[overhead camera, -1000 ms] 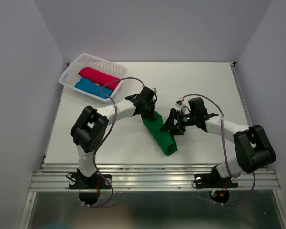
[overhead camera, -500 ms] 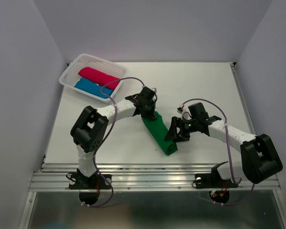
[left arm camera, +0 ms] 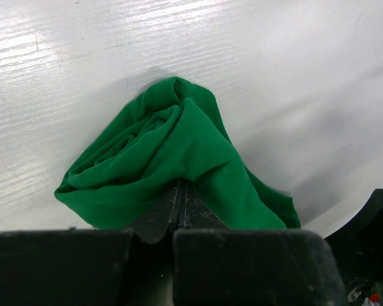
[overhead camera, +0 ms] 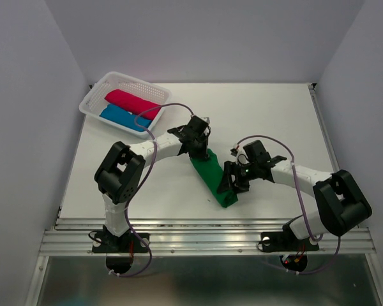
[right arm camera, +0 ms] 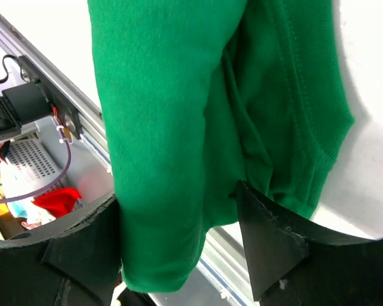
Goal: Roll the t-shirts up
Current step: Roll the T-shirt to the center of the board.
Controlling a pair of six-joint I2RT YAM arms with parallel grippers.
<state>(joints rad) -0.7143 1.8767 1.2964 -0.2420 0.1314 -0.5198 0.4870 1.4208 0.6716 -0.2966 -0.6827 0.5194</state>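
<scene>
So, quick rundown of where I'm at. From the top camera the green t-shirt is a long roll lying mid-counter, between my two arms. Its long axis runs diagonally: the far end sits up-left under my left gripper, and the near end points down-right toward the front edge of the counter.

That view doesn't tell you much about my grips, but the wrist cams do. On the left wrist, my left gripper is fully closed, with a fold of the green t-shirt pinched in it and the rolled end bunched up right in front. On the right wrist, my right gripper has its jaws spread wide, one on each side of the roll's near end, and the green t-shirt fills the gap. I honestly can't tell if it's squeezing.

Only the top cam shows the pink t-shirt and blue t-shirt. Both are rolled and lying side by side in the basket at the far left corner.

Compared to a second ago, my right gripper was off beside the roll's right flank, and now it's straddling the near end. The left gripper, the roll and the basket haven't budged.
</scene>
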